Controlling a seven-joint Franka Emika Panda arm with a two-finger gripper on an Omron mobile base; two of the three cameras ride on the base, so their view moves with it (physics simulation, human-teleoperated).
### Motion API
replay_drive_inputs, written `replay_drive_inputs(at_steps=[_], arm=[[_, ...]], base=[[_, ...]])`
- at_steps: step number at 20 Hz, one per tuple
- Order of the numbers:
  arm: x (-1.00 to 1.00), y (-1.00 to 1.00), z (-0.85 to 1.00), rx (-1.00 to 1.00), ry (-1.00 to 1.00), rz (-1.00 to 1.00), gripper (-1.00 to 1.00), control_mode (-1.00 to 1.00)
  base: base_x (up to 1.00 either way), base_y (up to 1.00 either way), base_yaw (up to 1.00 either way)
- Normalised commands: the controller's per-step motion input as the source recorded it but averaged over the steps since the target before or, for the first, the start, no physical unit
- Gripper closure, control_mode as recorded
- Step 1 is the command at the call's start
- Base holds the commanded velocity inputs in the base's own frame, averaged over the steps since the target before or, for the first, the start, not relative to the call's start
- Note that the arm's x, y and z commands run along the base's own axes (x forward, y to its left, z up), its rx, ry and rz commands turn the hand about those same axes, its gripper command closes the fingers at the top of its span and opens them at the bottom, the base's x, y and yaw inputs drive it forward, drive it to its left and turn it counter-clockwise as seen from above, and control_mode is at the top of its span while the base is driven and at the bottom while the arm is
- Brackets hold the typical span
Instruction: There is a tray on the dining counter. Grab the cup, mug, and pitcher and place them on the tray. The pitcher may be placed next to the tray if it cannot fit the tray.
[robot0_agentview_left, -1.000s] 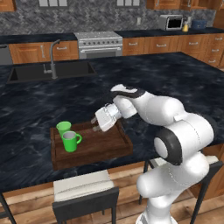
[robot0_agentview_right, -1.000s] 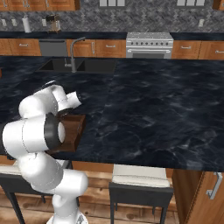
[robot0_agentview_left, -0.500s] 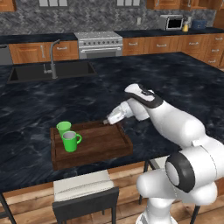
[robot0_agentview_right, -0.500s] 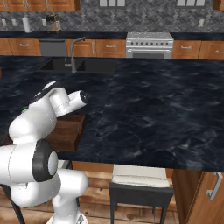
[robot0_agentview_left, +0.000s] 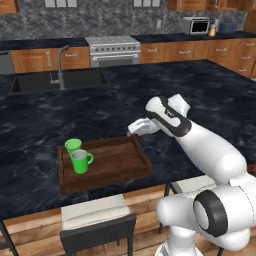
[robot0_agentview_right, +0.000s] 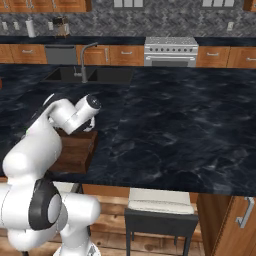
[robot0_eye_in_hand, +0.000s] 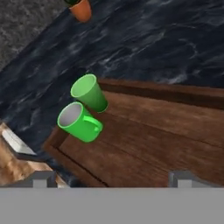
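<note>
The dark wooden tray (robot0_agentview_left: 115, 165) lies near the front edge of the black dining counter (robot0_agentview_left: 200, 90). The green handleless cup (robot0_agentview_left: 73, 146) and the green mug (robot0_agentview_left: 80, 161) stand upright side by side at the tray's left end; the hand view shows the cup (robot0_eye_in_hand: 89, 92), the mug (robot0_eye_in_hand: 78, 121) with its handle toward the tray's middle, and bare tray floor (robot0_eye_in_hand: 153, 140). My gripper (robot0_agentview_left: 132, 128) hovers open above the tray's back right corner, pointing down and left at it. Its fingertips (robot0_eye_in_hand: 43, 177) stand wide apart with nothing between them. The pitcher is out of view.
A sink (robot0_agentview_left: 55, 82) with a faucet (robot0_agentview_left: 61, 65) is set into the counter at the back left. Stools (robot0_agentview_left: 95, 220) stand below the front edge. A small orange pot-like thing (robot0_eye_in_hand: 81, 9) with a dark green top sits on the counter beyond the cups.
The arm has unfolded, its elbow swinging out to the right. The hand has drifted slightly right and back over the tray's right end. The jaws stay open; cup and mug have not moved.
</note>
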Motion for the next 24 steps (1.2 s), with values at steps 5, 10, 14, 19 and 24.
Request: replay_drive_inputs(at_steps=[5,10,14,19,24], arm=[[0.0,-0.16,0.0,-0.33,0.24,-0.37,-1.0,-1.0],[-0.15,-0.1,0.16,-0.25,0.15,-0.4,-1.0,-1.0],[-0.87,-0.03,0.54,-0.13,0.04,-0.41,-1.0,-1.0],[-0.94,-0.1,0.64,-0.11,0.02,-0.29,-1.0,-1.0],[-0.47,-0.42,0.36,-0.04,0.01,-0.05,-1.0,-1.0]], base=[[0.0,0.0,0.0],[0.0,0.0,0.0],[0.0,0.0,0.0],[0.0,0.0,0.0],[0.0,0.0,0.0]])
